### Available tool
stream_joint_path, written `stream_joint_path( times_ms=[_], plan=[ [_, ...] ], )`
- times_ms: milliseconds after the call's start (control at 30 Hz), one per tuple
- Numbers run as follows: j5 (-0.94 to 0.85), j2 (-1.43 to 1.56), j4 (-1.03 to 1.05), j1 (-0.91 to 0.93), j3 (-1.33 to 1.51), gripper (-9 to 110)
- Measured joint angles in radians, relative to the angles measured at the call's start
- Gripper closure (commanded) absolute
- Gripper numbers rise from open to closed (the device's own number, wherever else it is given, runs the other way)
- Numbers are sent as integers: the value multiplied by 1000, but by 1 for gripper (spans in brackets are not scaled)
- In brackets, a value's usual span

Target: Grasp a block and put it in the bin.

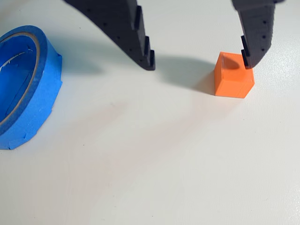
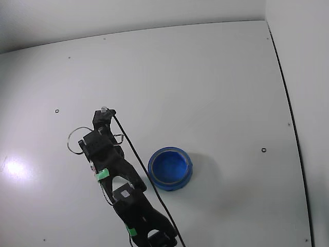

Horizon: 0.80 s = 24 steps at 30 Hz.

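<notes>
Wrist view, left to right: blue bin (image 1: 21,89) at left edge, well left of the block; no legible writing on it. Gripper (image 1: 199,63) wide open, holding nothing. Orange block (image 1: 233,76) on the white table (image 1: 140,164), right finger (image 1: 255,42) hovering over its top corner.

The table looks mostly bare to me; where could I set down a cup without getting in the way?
Plenty of room: in the fixed view, the white table is bare beyond and to the right of the blue bin. It is crowded at lower left, where the arm reaches. There, in the wrist view, the open claw straddles bare table, one finger at the orange block.
</notes>
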Motion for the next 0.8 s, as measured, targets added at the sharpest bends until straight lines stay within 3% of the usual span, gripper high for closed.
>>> stream_joint_path(
  times_ms=[467,800],
  plan=[
    [0,0,0,-46,0,74],
    [0,-2,-138,-46,-29,74]
  ],
)
